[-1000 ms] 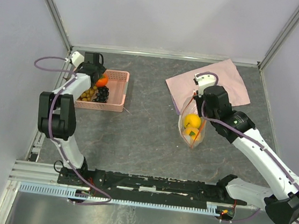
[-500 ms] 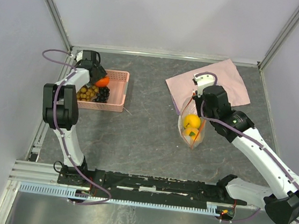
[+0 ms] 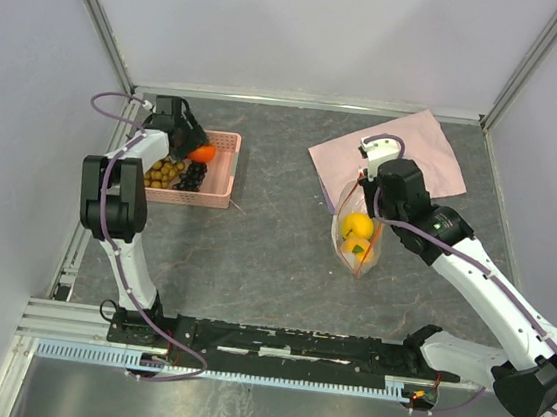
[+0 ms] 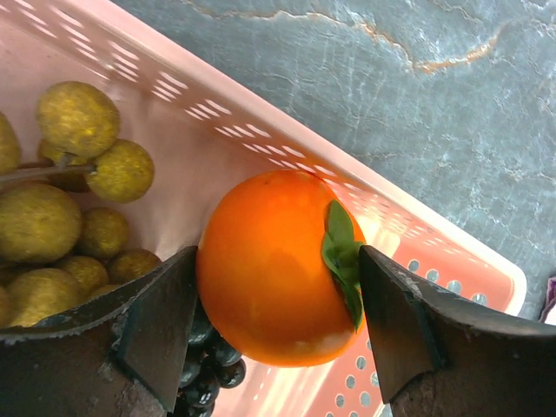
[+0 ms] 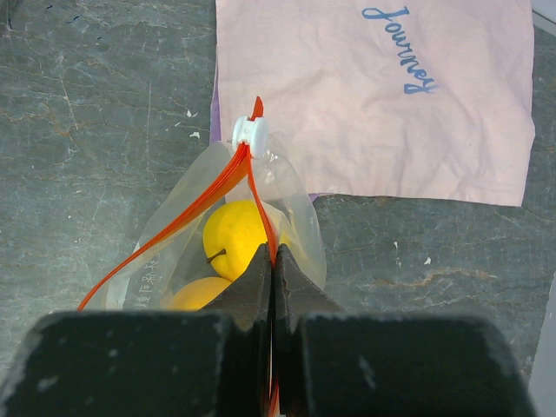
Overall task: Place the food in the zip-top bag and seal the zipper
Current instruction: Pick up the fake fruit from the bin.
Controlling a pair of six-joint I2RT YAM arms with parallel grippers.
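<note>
An orange green-topped persimmon (image 4: 269, 278) sits between the fingers of my left gripper (image 4: 278, 321), which is shut on it above the pink basket (image 4: 261, 130). From above, the persimmon (image 3: 202, 152) and left gripper (image 3: 197, 149) are over the basket's (image 3: 224, 177) far part. Dark grapes (image 4: 204, 373) and a tan berry cluster (image 4: 52, 217) lie in the basket. My right gripper (image 5: 274, 261) is shut on the zipper (image 5: 174, 230) of the zip-top bag (image 5: 300, 208), holding the mouth up. Inside are a yellow fruit (image 5: 234, 234) and an orange fruit (image 5: 195, 295).
A pink cloth with writing (image 5: 373, 95) lies just beyond the bag, at the back right (image 3: 416, 149). The zipper's white slider (image 5: 249, 132) sits at the strip's far end. Grey walls enclose the table on three sides.
My left gripper has shifted a little to the right over the basket with the persimmon in it, and its arm has swung. The right arm and bag have not moved.
</note>
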